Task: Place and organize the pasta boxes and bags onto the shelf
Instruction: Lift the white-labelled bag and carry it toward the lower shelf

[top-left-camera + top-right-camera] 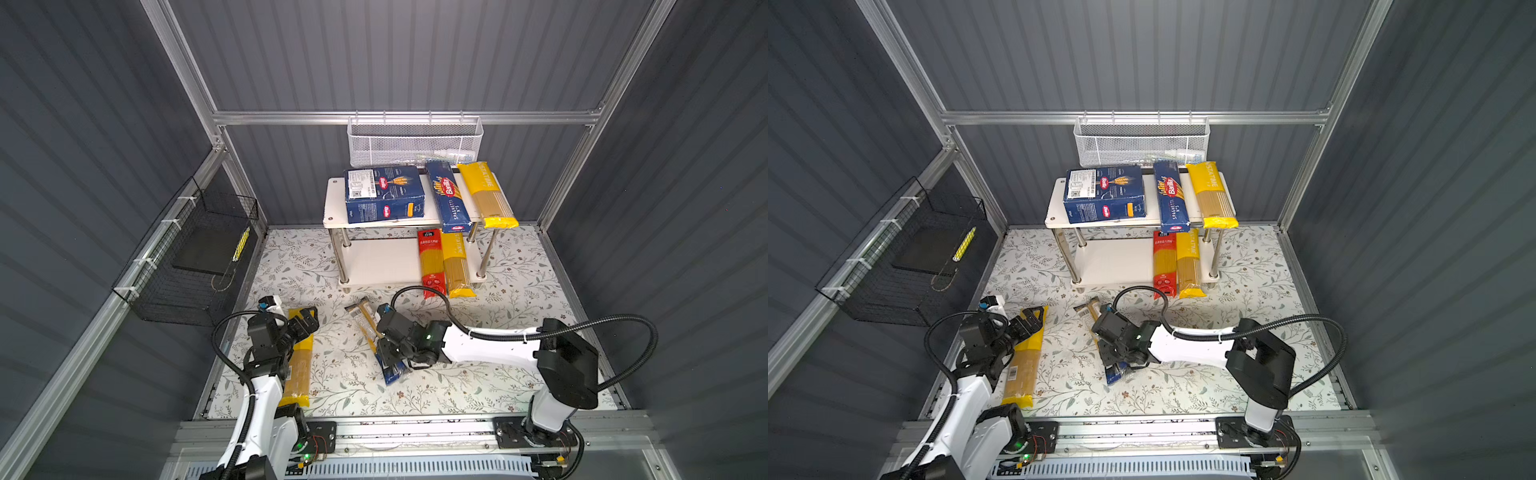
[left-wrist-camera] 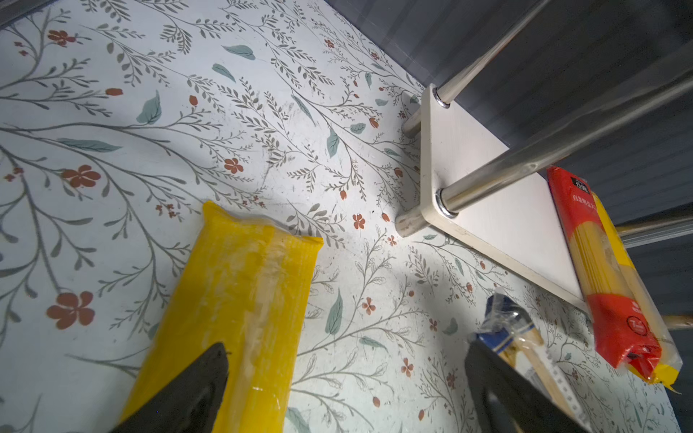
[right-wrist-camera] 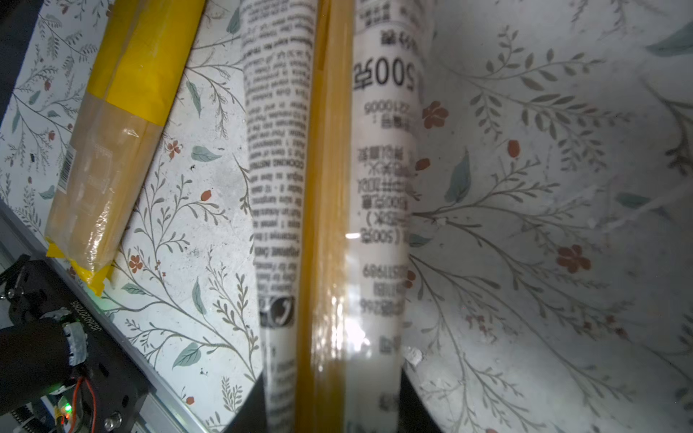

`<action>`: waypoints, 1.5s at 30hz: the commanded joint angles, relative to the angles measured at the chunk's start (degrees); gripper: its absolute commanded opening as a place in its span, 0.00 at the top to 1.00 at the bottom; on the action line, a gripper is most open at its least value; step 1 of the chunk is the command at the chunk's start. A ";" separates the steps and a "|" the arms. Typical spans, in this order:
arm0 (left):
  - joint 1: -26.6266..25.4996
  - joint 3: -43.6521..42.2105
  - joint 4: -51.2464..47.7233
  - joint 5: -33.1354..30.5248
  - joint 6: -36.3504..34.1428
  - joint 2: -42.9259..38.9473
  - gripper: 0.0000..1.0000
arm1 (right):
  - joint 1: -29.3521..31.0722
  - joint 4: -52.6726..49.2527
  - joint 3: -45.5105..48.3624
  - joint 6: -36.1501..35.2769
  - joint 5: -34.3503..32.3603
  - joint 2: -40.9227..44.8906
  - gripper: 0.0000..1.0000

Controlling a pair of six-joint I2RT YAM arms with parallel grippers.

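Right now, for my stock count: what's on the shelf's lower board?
Lower board: red bag and yellow-ended bag, side by side at the right. The top board hides its back part.

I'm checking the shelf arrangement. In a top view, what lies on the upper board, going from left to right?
wide Barilla box → narrow SPAGHETTI box → yellow-ended bag

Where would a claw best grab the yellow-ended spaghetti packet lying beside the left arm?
Probably the clear middle of the yellow-ended packet, from above, pinching across its narrow width. It lies flat on the mat, long, slim, so a centred hold should keep it level.
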State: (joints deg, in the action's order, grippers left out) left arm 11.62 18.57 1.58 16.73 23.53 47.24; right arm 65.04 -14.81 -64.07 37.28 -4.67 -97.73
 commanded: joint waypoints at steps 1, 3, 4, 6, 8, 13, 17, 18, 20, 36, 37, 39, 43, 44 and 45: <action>-0.02 -0.55 -0.38 0.67 -1.02 -0.14 0.00 | -0.93 5.67 -0.35 0.26 -3.06 4.56 0.76; -0.04 -0.55 -0.44 0.67 -0.94 -0.18 0.00 | -1.90 5.72 -0.17 0.00 -3.21 5.59 0.76; -0.02 -0.55 -0.47 0.67 -0.99 -0.05 0.00 | -2.32 5.68 -0.18 -0.19 -3.57 6.11 0.76; -0.02 -0.55 -0.51 0.67 -0.97 -0.12 0.00 | -3.11 5.70 -0.30 -0.58 -4.35 7.14 0.77; -0.02 -0.55 -0.52 0.67 -1.02 -0.09 0.00 | -3.90 5.58 -0.38 -0.80 -4.94 8.10 0.77; -0.02 -0.55 -0.52 0.67 -0.97 -0.07 0.00 | -6.41 5.40 -0.74 -0.71 -6.22 9.55 0.77; -0.02 -0.55 -0.47 0.67 -1.01 -0.01 0.00 | -8.98 5.96 -2.03 -0.91 -6.30 9.43 0.77; -0.02 -0.55 -0.46 0.67 -1.01 -0.05 0.00 | -9.49 6.25 -2.38 -1.06 -6.52 9.30 0.77; -0.02 -0.55 -0.51 0.67 -0.98 -0.20 0.00 | -10.77 6.63 -3.40 -1.16 -6.72 8.60 0.77; -0.02 -0.55 -0.52 0.67 -0.95 -0.10 0.00 | -18.57 10.63 -11.49 -1.44 -7.86 -0.38 0.77; -0.02 -0.55 -0.50 0.67 -0.95 -0.13 0.00 | -18.86 11.04 -12.05 -1.50 -7.99 -1.12 0.77; -0.02 -0.55 -0.45 0.67 -1.02 -0.20 0.00 | -19.62 11.47 -13.43 -1.43 -7.35 -2.69 0.77; -0.02 -0.55 -0.52 0.67 -0.97 -0.05 0.00 | -20.84 11.73 -16.26 -1.85 -7.21 -5.73 0.76; -0.06 -0.59 -0.44 0.67 -1.02 0.02 0.00 | -21.14 11.73 -16.75 -1.89 -7.13 -6.36 0.76; -0.02 -0.55 -0.47 0.67 -0.97 0.02 0.00 | -21.46 11.73 -17.36 -2.01 -7.16 -7.02 0.76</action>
State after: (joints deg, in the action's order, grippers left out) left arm 11.62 18.57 1.58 16.73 23.53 47.24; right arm 44.38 -10.09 -77.41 36.58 -10.48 -105.49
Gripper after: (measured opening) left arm 0.997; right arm 0.303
